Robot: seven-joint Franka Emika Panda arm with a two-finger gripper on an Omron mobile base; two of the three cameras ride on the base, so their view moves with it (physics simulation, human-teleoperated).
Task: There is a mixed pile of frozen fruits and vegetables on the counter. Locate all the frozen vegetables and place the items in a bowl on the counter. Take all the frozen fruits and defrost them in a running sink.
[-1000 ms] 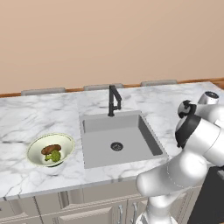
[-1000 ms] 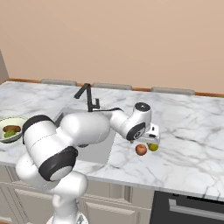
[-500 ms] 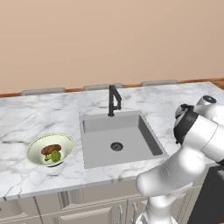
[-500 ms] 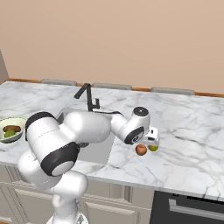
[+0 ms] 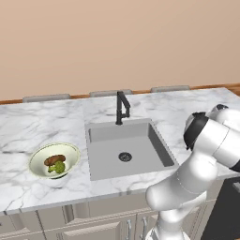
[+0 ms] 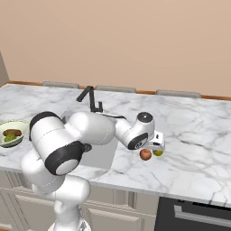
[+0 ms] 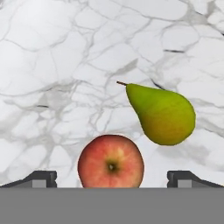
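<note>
Gripper point(image 7: 111, 177) hangs spread over the apple point(image 7: 111, 161), its 2 tips straddling it for a grab; the pear point(image 7: 164, 114) lies just beside on the tabletop point(image 7: 52, 65).

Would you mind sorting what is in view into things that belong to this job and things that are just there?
Job:
apple
pear
bowl holding broccoli and potato
sink
faucet
counter
open gripper

Just there:
beige cabinets
wall
</note>
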